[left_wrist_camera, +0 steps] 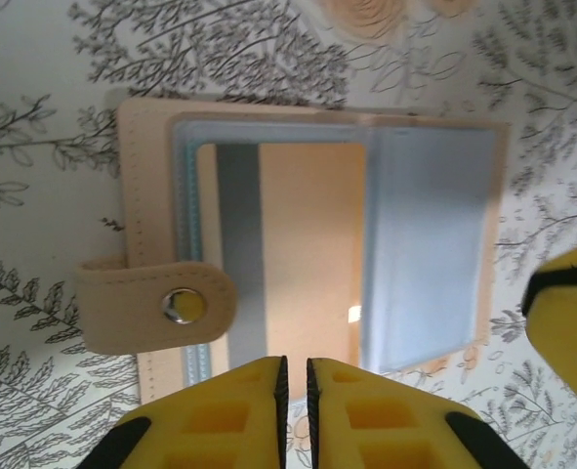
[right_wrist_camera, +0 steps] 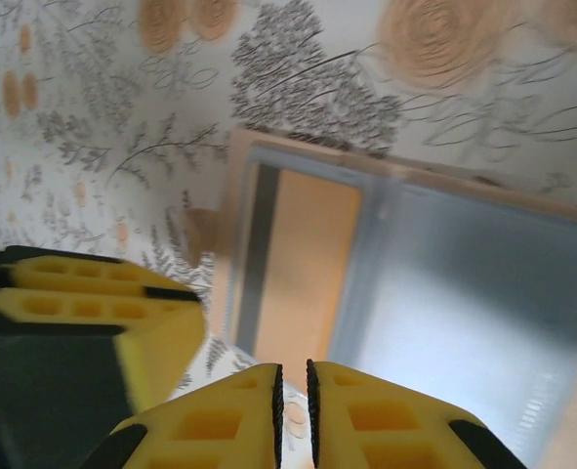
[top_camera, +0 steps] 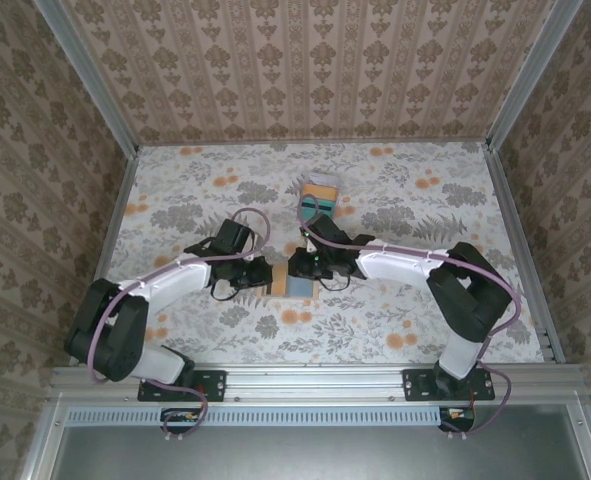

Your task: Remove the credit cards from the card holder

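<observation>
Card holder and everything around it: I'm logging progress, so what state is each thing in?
card holder: lying open on the table, snap strap undone.
orange card: tucked in a holder pocket, not out yet.
loose cards: out, stacked at the table's far side.
left gripper: slightly open, closing at the holder's edge; grip unclear.
right gripper: slightly open, at the holder.

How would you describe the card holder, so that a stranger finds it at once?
Look near the middle of the flowered table. The card holder lies open there, flat. Unlike the loose cards farther back, it has tan leather edging, grey-blue panels and a snap strap.
</observation>
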